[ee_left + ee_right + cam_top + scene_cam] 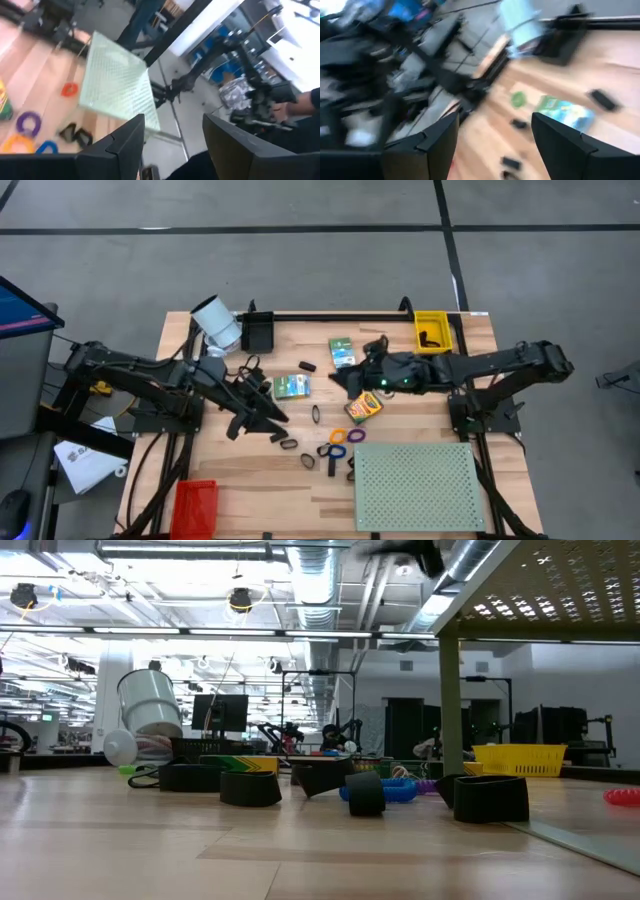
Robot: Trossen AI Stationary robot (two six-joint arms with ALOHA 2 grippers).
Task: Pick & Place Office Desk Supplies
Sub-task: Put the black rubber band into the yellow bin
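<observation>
My right end effector [347,380] is spread wide and empty above the counter [240,480], with a green box [342,352] just beside it and the crayon box [364,407] near. My left end effector [262,408], also wide and empty, sits near the other green box [292,387]. With clips [288,444] and rings [338,436] crowded between us, I judge a low sweep could scatter them or the arms could clash.

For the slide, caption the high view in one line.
Both open grippers, left gripper and right gripper, hover over a wooden table strewn with clips, coloured rings, green boxes and a crayon box.
</observation>
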